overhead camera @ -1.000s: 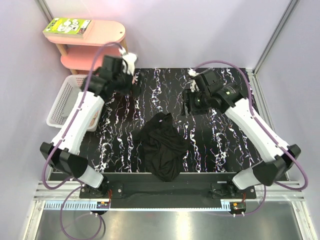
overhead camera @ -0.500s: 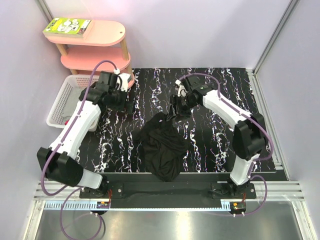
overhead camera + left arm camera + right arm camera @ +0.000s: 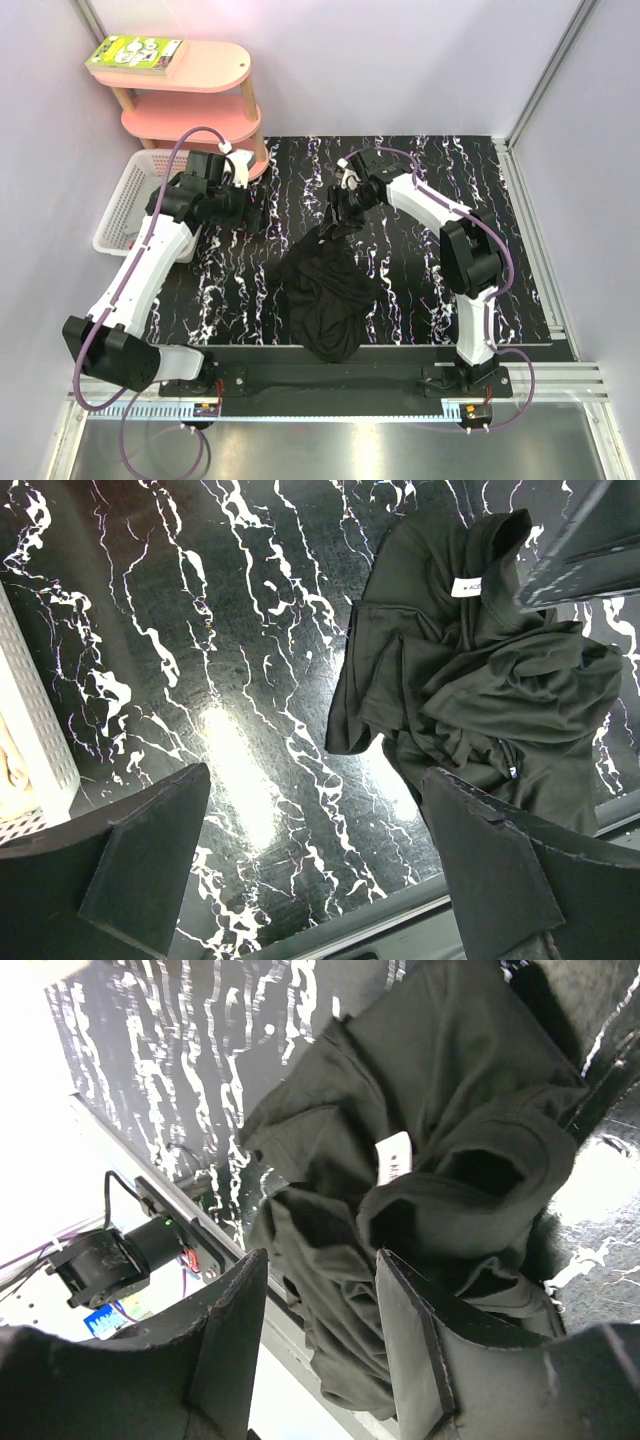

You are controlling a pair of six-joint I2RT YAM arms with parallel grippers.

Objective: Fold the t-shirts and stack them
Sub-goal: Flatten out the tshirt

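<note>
A black t-shirt (image 3: 325, 290) lies crumpled in a heap on the black marbled table (image 3: 420, 270), near its front edge. Its white neck label (image 3: 393, 1160) faces up at the far end of the heap. My right gripper (image 3: 335, 218) hovers over that far end, jaws open, and the right wrist view shows the cloth (image 3: 440, 1090) below the gap of the gripper (image 3: 320, 1340) with nothing pinched. My left gripper (image 3: 255, 210) hangs to the left of the shirt (image 3: 470, 670). In the left wrist view that gripper (image 3: 320, 880) stands wide open over bare table.
A white lattice basket (image 3: 125, 200) stands off the table's left edge and shows at the left of the wrist view (image 3: 30, 730). Behind it is a pink two-tier shelf (image 3: 195, 75) with a green book (image 3: 135, 52). The table's metal front rail (image 3: 330, 375) lies just past the shirt.
My right arm has swung in from the right and come down over the shirt's far end, jaws narrowing a little. My left gripper has drifted nearer and lower.
</note>
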